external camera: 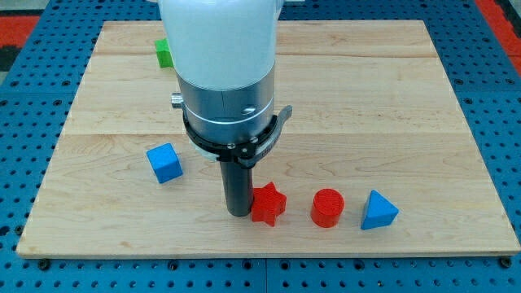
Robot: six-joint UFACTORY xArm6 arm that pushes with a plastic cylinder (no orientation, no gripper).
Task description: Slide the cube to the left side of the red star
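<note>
Camera view: my tip, a bare rod without jaws, touches the red star; the blue cube lies left. Risk: displacing the star.

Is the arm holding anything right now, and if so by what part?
Nothing is held. My tip only pushes; it stands right against the red star on the view's left, and the blue cube lies apart, further left.

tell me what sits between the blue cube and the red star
In the camera view, my tip stands between the blue cube and the red star, right against the star's left edge; otherwise bare board.
</note>
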